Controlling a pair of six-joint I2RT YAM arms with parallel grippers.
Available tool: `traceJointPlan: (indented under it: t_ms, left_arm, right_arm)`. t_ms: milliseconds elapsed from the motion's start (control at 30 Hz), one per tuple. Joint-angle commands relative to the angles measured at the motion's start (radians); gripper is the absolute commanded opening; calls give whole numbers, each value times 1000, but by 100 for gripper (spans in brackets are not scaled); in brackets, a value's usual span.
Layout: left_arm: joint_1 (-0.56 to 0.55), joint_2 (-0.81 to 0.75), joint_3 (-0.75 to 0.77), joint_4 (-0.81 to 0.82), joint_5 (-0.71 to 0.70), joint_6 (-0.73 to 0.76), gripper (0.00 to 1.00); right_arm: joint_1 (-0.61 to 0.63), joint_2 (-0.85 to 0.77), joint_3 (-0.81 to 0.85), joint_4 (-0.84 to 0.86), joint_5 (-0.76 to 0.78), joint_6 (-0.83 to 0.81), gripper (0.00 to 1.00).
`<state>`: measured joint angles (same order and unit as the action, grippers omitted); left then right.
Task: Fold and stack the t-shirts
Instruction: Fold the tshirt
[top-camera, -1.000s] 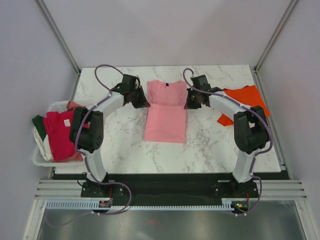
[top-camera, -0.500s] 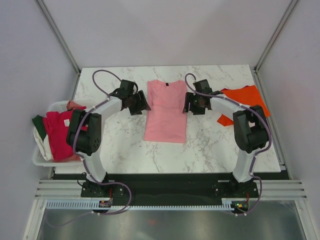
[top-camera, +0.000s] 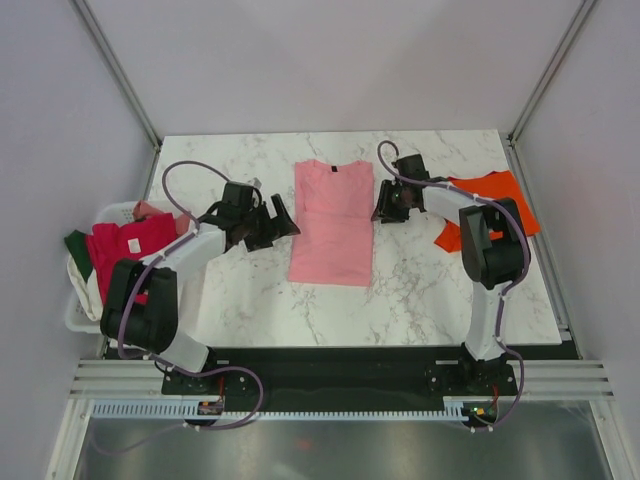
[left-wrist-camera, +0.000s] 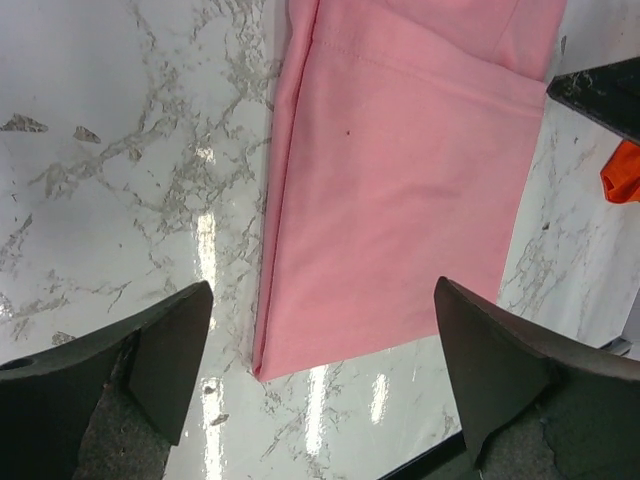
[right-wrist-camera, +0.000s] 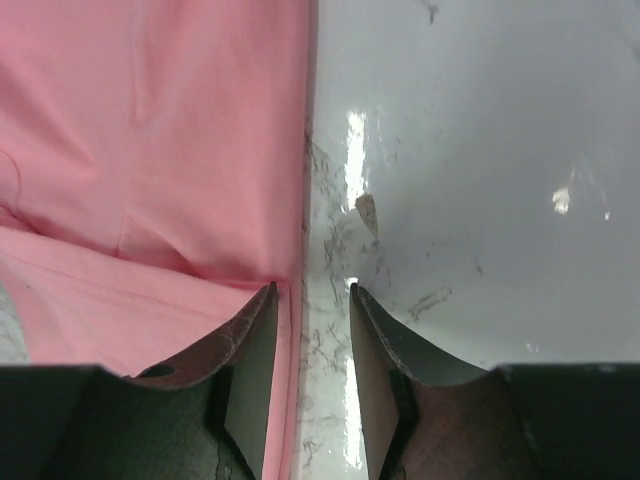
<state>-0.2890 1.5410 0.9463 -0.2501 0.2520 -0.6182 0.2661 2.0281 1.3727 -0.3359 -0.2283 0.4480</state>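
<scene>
My left claw (top-camera: 272, 222) (left-wrist-camera: 320, 300) is spread wide and has hold of nothing. It hovers just off the left edge of the pink t-shirt (top-camera: 332, 222) (left-wrist-camera: 400, 190), and its wrist view looks down on that edge and the shirt's near left corner. My right claw (top-camera: 384, 208) (right-wrist-camera: 312, 300) is only a little open. There's a narrow gap between its fingers, and I see bare marble through it and no cloth in the grip. It sits right at the shirt's right edge, with the pink hem passing under one finger (right-wrist-camera: 250, 340).

The pink t-shirt lies flat as a long, narrow rectangle, neckline toward the far edge of the tabletop (top-camera: 250, 300), about midway between the left and right edges. An orange t-shirt (top-camera: 495, 192) is spread near the far right corner, partly behind the right arm. A white basket (top-camera: 76, 318) at the left edge holds a crimson t-shirt (top-camera: 125, 255), with dark green (top-camera: 75, 245) and cream (top-camera: 90, 290) cloth beside it.
</scene>
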Motion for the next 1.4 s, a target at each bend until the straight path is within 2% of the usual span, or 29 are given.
traceJointPlan:
  t_ms: [0, 100, 133, 300, 433, 567, 700, 767, 1033, 1200, 1367]
  left_arm:
    - [7, -39, -49, 77, 46, -46, 100]
    - [8, -50, -78, 113, 81, -38, 99]
    - [8, -54, -98, 127, 93, -37, 99]
    - [7, -119, -162, 138, 104, -34, 99]
    - [7, -147, -208, 94, 112, -32, 93]
    - [2, -166, -259, 66, 142, -41, 79]
    - [-44, -186, -307, 55, 138, -45, 73]
    - [-48, -188, -316, 46, 133, -41, 71]
    - [-50, -180, -311, 38, 128, -35, 69]
    - [-50, -159, -304, 40, 127, -29, 61]
    - [-50, -147, -305, 43, 130, -25, 58]
  right_arm:
    - [-22, 58, 74, 17, -40, -3, 43]
    - [-28, 70, 107, 11, -68, 0, 48]
    - [-27, 64, 109, 8, -66, 1, 53]
    - [-27, -47, 39, 9, -68, 8, 55]
    - [-8, -205, -168, 34, -72, 40, 54]
    - [42, -385, -375, 51, -62, 89, 54]
    - [91, -546, -578, 69, -75, 161, 52]
    - [128, -594, -618, 84, -85, 195, 52]
    - [212, -629, -692, 133, -81, 225, 55]
    - [223, -580, -684, 164, -85, 224, 51]
    - [225, -536, -667, 181, -80, 222, 48]
